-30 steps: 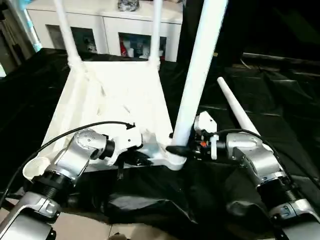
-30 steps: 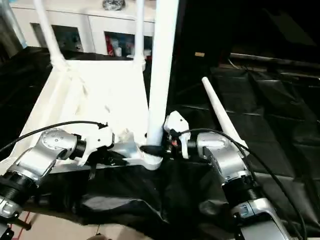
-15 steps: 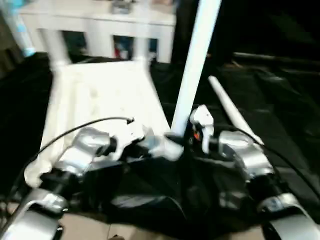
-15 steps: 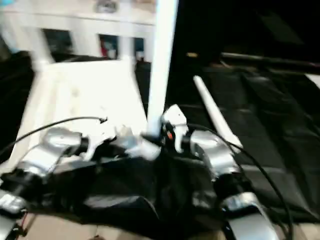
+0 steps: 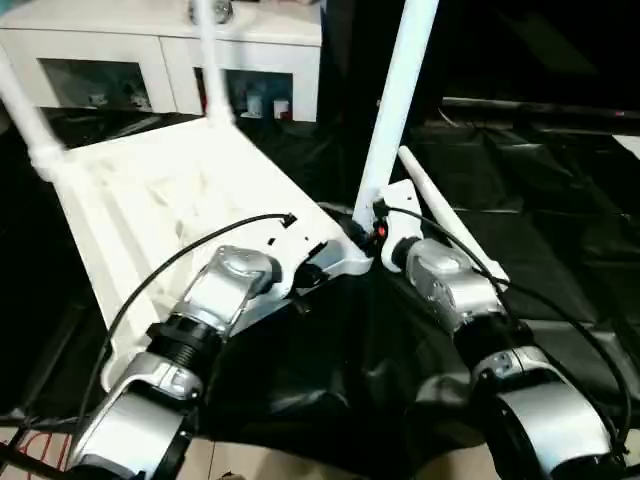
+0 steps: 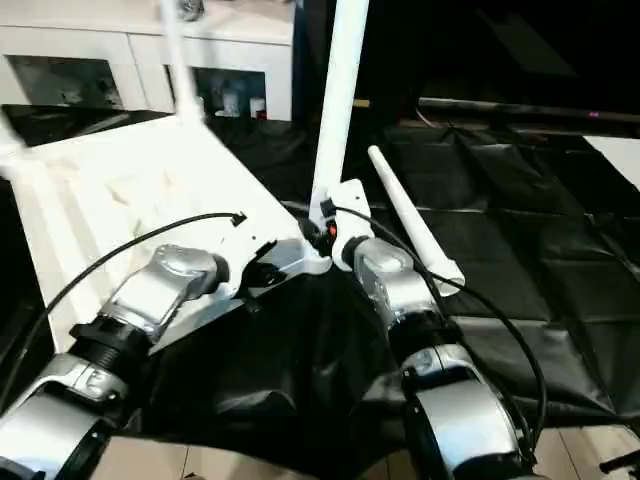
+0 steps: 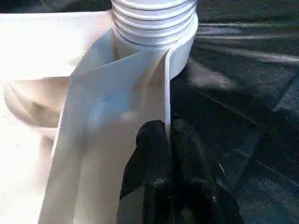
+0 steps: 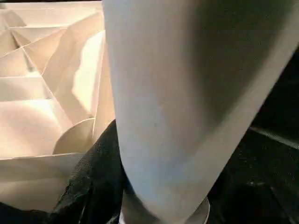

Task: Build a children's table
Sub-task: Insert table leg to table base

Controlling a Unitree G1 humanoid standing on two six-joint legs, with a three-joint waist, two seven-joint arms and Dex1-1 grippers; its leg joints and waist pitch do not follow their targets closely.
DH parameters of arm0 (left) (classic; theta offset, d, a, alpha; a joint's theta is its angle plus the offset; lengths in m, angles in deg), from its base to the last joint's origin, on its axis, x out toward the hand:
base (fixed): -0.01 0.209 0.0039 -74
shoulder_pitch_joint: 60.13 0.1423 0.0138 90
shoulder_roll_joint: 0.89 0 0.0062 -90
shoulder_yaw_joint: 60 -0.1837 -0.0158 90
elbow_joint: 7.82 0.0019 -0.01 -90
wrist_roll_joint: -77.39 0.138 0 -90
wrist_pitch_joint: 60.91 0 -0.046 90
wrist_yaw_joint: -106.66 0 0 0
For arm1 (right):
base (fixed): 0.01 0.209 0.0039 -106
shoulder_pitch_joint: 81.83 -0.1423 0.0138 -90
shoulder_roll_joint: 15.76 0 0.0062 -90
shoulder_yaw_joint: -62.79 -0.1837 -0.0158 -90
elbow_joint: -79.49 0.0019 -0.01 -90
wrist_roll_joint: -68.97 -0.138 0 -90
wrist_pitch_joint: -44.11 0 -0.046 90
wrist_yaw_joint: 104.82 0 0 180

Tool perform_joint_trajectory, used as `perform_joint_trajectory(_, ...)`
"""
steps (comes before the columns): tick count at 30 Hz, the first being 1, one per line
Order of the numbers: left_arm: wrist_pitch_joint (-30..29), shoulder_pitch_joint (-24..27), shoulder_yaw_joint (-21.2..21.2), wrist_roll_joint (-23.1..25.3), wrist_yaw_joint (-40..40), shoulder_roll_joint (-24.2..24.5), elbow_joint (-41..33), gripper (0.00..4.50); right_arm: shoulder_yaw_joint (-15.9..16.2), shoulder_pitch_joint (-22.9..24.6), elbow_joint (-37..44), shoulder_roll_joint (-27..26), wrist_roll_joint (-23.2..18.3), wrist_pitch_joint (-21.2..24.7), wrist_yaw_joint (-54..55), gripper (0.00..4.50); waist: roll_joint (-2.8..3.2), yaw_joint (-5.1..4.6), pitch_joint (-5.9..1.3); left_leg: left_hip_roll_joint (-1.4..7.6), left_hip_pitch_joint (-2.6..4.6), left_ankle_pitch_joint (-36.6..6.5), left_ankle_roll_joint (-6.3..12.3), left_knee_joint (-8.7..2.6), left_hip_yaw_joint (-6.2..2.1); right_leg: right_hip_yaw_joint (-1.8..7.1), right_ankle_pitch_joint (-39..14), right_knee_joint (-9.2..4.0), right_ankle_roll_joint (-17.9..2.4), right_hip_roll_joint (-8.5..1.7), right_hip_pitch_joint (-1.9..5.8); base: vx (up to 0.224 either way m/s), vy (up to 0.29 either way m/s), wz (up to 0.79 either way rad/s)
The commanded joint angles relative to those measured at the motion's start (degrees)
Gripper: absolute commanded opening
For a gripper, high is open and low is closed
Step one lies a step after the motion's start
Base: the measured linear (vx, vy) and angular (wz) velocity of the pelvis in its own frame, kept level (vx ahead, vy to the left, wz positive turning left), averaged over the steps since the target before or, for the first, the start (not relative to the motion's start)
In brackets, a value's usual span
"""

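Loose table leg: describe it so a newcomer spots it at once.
Start at the upturned white plastic tabletop on the black sheet. Right of its near corner, beside the robot's right arm, a long round tapered white plastic leg lies flat on the sheet. The other legs stand upright in the tabletop; this one lies unattached.

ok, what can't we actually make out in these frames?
- Right gripper: fingertips hidden behind the upright table leg in the eye views.
- Whether that leg is fully screwed in: threads in the left wrist view are cut off by the frame edge.
- Left gripper: pinches a table top rib; contact hidden in the eye views by its own wrist.
- Cabinet contents: too small.
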Motion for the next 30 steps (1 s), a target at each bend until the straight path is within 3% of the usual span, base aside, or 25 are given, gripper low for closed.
perform_joint_trajectory(1,0.9,-3.7,1.1,-0.1,0.6,-0.8,-2.2,0.00,1.4,2.7,-6.5,-1.8,1.9,3.4,-0.1,1.90,0.84,0.57,-3.17,1.85,0.11,-19.2,0.66,-4.05,-0.73,2.94,-25.4,-5.24,-7.4,-5.18,2.24,0.000,0.000,0.00)
perform_joint_trajectory(7,1.1,-3.5,1.3,-0.2,1.1,-0.4,-2.3,0.00,0.2,1.8,-7.3,-1.9,1.2,2.2,-0.3,1.90,0.90,0.64,-3.17,2.09,0.21,-18.8,0.42,-4.22,-0.73,2.99,-24.4,-5.11,-7.5,-5.05,2.10,0.000,0.000,0.00)
perform_joint_trajectory(9,1.5,-3.4,1.0,-0.1,0.9,-0.2,-2.5,0.00,-0.2,1.7,-7.4,-1.9,1.2,2.0,-0.6,2.60,0.91,0.54,-3.11,2.08,0.23,-19.6,0.31,-4.28,-0.75,2.93,-24.7,-5.14,-7.5,-4.97,2.03,0.000,0.000,0.00)
perform_joint_trajectory(12,3.5,-2.9,0.2,0.2,-0.3,0.7,-2.8,0.00,-0.7,1.5,-6.7,-1.6,1.3,1.3,-1.6,2.67,0.85,0.59,-3.23,2.01,0.28,-19.8,0.36,-4.21,-0.66,3.04,-25.0,-5.33,-7.4,-5.12,2.01,0.000,0.000,0.00)
perform_joint_trajectory(13,4.2,-2.6,-0.1,0.3,-0.8,1.1,-3.1,0.00,-0.8,1.5,-6.2,-1.5,1.3,0.9,-1.9,2.79,0.84,0.78,-3.44,2.07,-0.06,-18.0,0.47,-4.23,-0.69,3.10,-22.8,-4.93,-7.7,-5.08,2.27,0.000,0.000,0.00)
perform_joint_trajectory(16,5.8,-1.9,-0.5,0.3,-1.9,1.9,-3.7,0.00,-0.8,1.6,-4.7,-1.0,0.8,0.4,-3.9,3.14,0.92,0.86,-3.49,2.22,-0.20,-16.2,0.73,-4.20,-0.53,3.21,-18.1,-4.37,-9.2,-4.93,2.31,0.000,0.000,0.00)
perform_joint_trajectory(20,10.1,0.1,-1.8,-0.4,-6.7,4.4,-5.8,0.00,0.2,2.5,0.3,0.9,0.9,0.2,-9.2,3.48,1.01,1.14,-3.61,2.36,-0.21,-14.6,1.43,-4.11,-0.40,3.27,-14.9,-4.06,-10.2,-4.94,2.45,0.000,0.000,0.00)
perform_joint_trajectory(23,12.6,1.5,-2.5,-1.3,-10.7,6.1,-7.2,0.00,2.0,4.2,5.3,3.2,1.1,0.6,-14.5,3.55,1.00,1.76,-4.01,2.41,-0.54,-9.4,2.59,-3.65,-0.11,3.42,-7.9,-3.05,-12.0,-4.96,2.67,0.000,0.000,0.00)
perform_joint_trajectory(24,12.8,1.6,-2.5,-1.4,-11.0,6.3,-7.3,0.00,2.1,4.4,5.8,3.4,1.1,0.7,-15.0,3.55,1.00,1.76,-4.01,2.41,-0.54,-9.4,2.59,-3.65,-0.11,3.42,-7.9,-3.05,-12.0,-4.96,2.67,0.000,0.000,0.00)
perform_joint_trajectory(25,13.8,2.6,-2.4,-2.8,-14.1,7.4,-8.3,0.00,3.9,6.5,11.1,6.0,0.7,1.9,-20.3,3.55,1.09,2.22,-3.93,2.51,-0.61,-8.0,3.48,-3.56,0.00,3.38,-5.7,-2.73,-12.2,-4.90,2.75,0.000,0.000,0.00)
perform_joint_trajectory(27,13.6,2.7,-2.3,-3.2,-14.6,7.5,-8.4,0.00,4.3,6.9,12.1,6.5,0.6,2.2,-21.4,3.55,1.09,2.76,-3.86,2.56,-0.45,-7.9,3.77,-3.55,0.11,3.42,-5.9,-2.64,-12.0,-4.90,2.68,0.000,0.000,0.00)
perform_joint_trajectory(30,17.8,4.6,-3.2,-4.6,-20.5,10.3,-10.0,0.00,6.7,10.3,19.0,11.5,0.6,2.7,-28.9,3.55,1.03,3.31,-3.82,2.62,-0.40,-8.1,3.79,-3.52,0.21,3.44,-6.6,-2.81,-11.2,-4.86,2.74,0.000,0.000,0.00)
